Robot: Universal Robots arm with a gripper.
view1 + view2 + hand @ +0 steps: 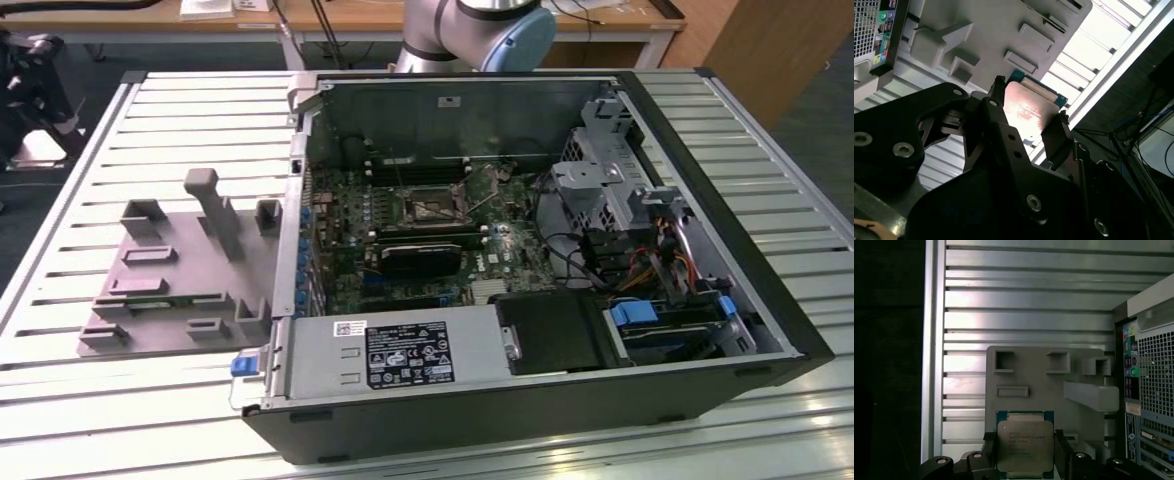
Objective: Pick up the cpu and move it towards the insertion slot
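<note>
The cpu (1025,445) is a small square chip with a shiny silver top and a thin teal-green edge. My gripper (1025,456) is shut on it, with a black finger (1061,452) pressed against each of two opposite sides. The second wrist view shows the cpu (1030,106) from another angle, clamped in the gripper (1029,111). It hangs well above the grey plastic fixture (1054,382). The insertion slot (430,203) is the silvery-framed socket on the motherboard inside the open computer case, seen in the exterior view.
The grey fixture (174,270) lies on the slatted metal table (80,180), at the exterior view's left of the open case (534,400). The case's rear panel with ports (1149,390) borders the fixture. The arm's base (481,30) stands behind the case.
</note>
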